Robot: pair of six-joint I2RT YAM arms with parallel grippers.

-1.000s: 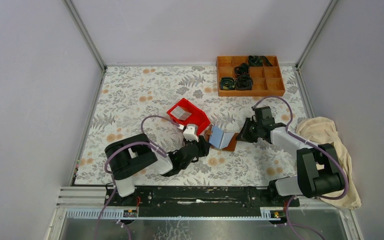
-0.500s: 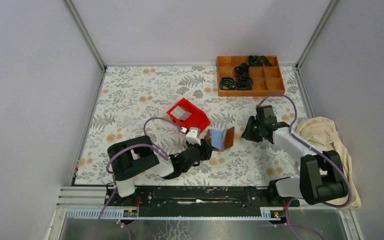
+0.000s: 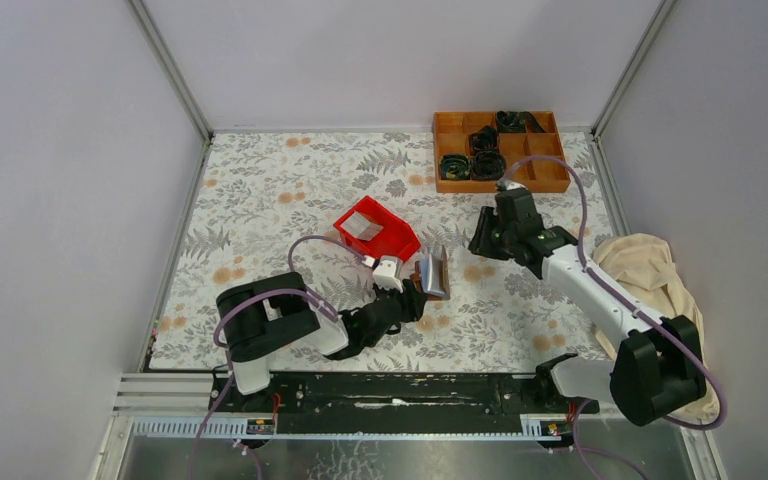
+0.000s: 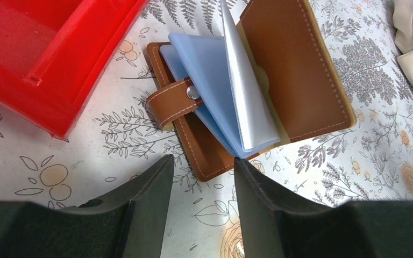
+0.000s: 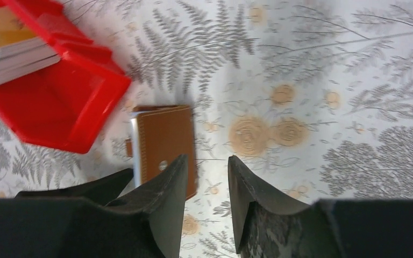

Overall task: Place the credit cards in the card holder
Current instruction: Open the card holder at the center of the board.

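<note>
Left gripper [image 4: 201, 161]: fingers apart, not clamped. The near corner of the card holder [image 4: 296, 70] lies in the gap between the tips, with bare tablecloth on either side of it. The card holder sits on the floral tablecloth [image 3: 280, 190], partly open: the lower brown cover is flat, the upper cover is raised, and the pale blue-grey sleeves [image 4: 215, 80] fan between them. The snap strap [image 4: 175, 102] curls over the sleeve edge with its stud showing. The red bin [image 4: 59, 80] stands just beside the holder. Right gripper [image 5: 207, 161]: fingers apart, nothing between them, above bare tablecloth and apart from the holder. In the right wrist view, the credit cards [image 5: 2, 32] lie stacked inside the red bin, a gold-tan one on top of pale ones. In the overhead view, an orange wooden compartment tray [image 3: 520, 186] at the far right holds black coiled items [image 3: 470, 165], and a beige cloth [image 3: 650, 265] lies at the right edge.
</note>
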